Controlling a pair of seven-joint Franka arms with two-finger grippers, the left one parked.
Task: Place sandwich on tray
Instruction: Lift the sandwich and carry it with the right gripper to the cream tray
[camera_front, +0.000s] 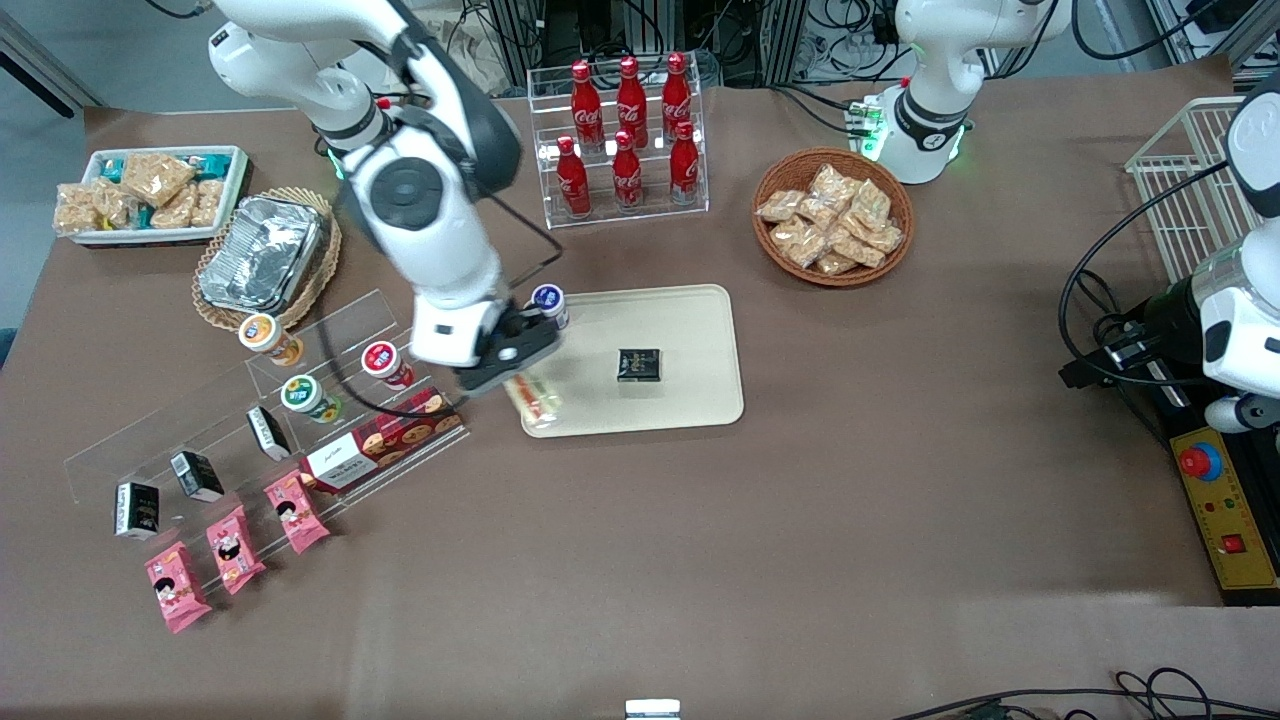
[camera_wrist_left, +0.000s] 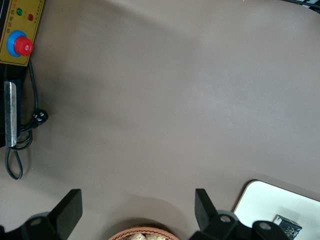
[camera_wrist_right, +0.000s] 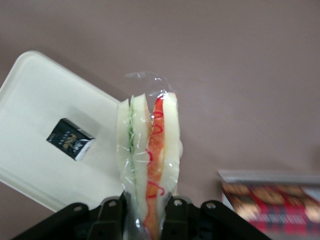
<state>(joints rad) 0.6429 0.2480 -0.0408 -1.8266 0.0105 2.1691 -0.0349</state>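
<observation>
Front view shows the brown table (camera_front: 800, 520) carrying everything, and the cream tray (camera_front: 690, 390) near its middle serves as the landmark. Toward the working arm's end of the table from the tray stands a clear acrylic rack (camera_front: 250, 420) with small cups, black cartons and a red cookie box (camera_front: 385, 445); pink snack packets (camera_front: 230, 548) lie on that rack's front step. Farther from the camera than the tray stands a clear stand of red cola bottles (camera_front: 628, 135), and beside it, toward the parked arm's end, a wicker basket (camera_front: 833, 215) of tan snack packets. A small black packet (camera_front: 638, 364) lies on the tray, about at its centre. The gripper (camera_front: 515, 372) hangs over the tray's edge at the working arm's end, its fingers (camera_wrist_right: 111, 216) clamped on the sandwich (camera_wrist_right: 148, 165), which the right wrist view shows held edge-on, green and orange-red filling between pale bread in clear wrap. The sandwich sits over the tray's rim there; it does not touch the tray.
</observation>
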